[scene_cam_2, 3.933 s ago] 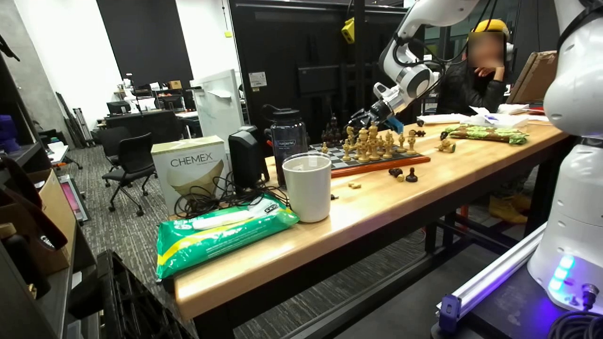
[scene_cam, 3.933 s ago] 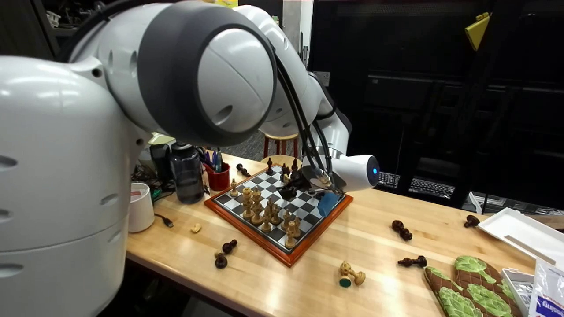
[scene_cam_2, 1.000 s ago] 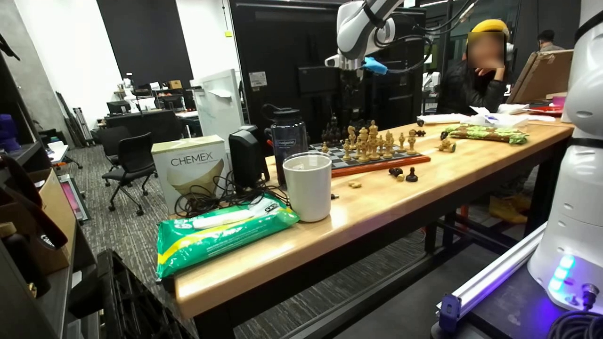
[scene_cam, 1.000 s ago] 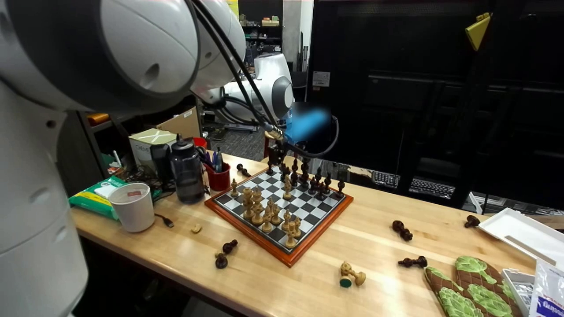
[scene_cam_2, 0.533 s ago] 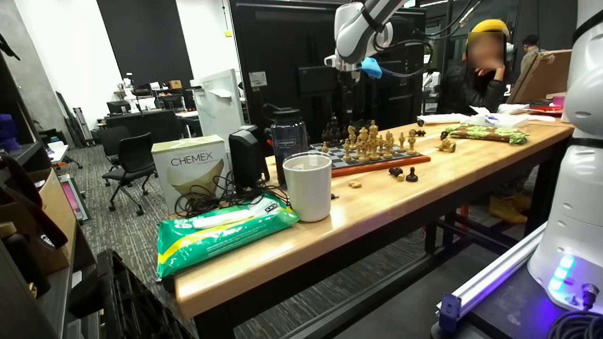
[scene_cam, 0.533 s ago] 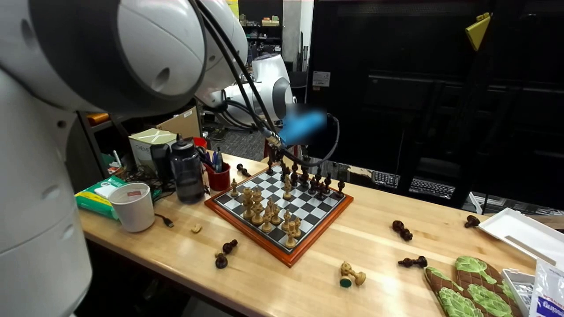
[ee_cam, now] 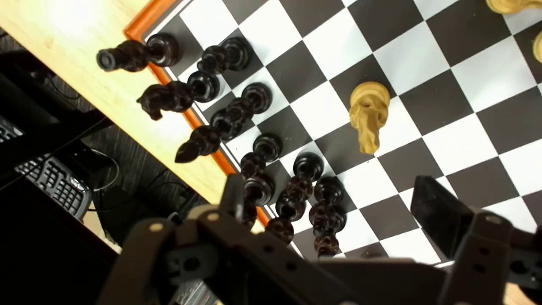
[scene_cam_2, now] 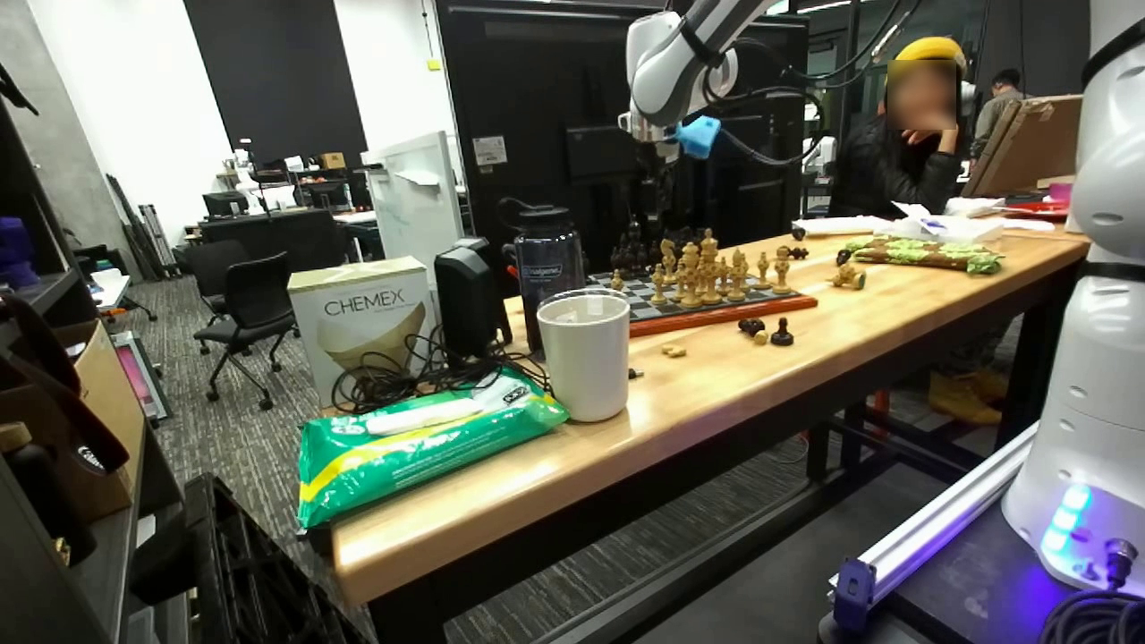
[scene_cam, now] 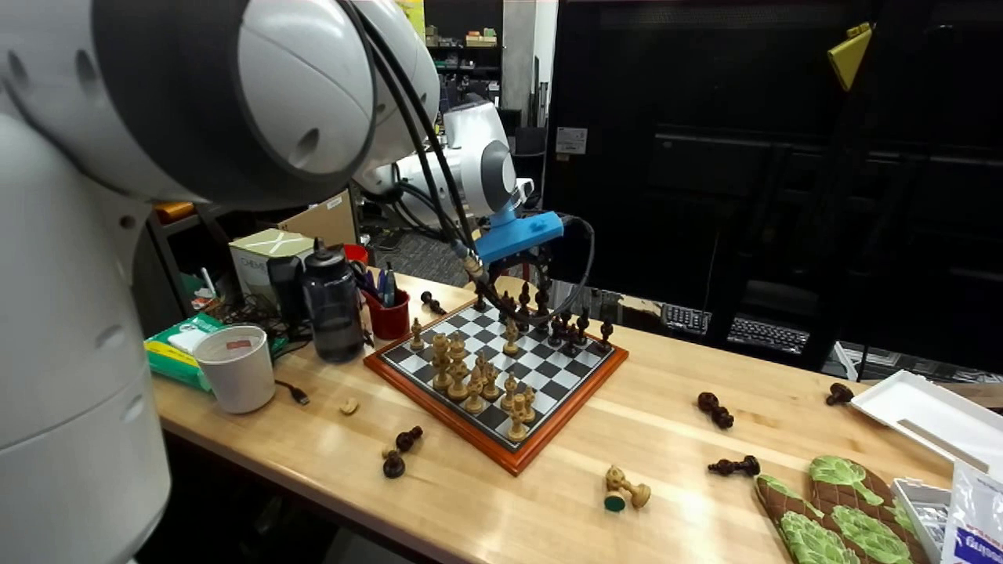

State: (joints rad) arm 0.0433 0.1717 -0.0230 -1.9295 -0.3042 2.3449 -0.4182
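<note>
The tool [ee_cam: 328, 186] hangs above the chessboard [ee_cam: 461, 140], its 2 fingers [ee_cam: 436, 207] spread wide and apart from the pieces beneath. Below the tool stand the dark chess pieces [ee_cam: 240, 109]; in the wrist view some show in the gap between the fingers, and the rest stretch away past the finger on that view's left. Ahead of the tool, apart from the dark group, a light knight [ee_cam: 369, 112] stands alone on the board. Farther out from the tool, 2 light pieces [ee_cam: 510, 5] show partly at the wrist view's edge. In both exterior views a blue part [scene_cam: 521, 233] sits just beside the tool's upper end. On the table [scene_cam: 666, 407], well apart from the tool, a red cup [scene_cam: 389, 317] of pens stands near a dark bottle [scene_cam: 333, 313], and 2 other dark pieces [scene_cam: 734, 466] lie on their sides near an oven mitt [scene_cam: 862, 525].
</note>
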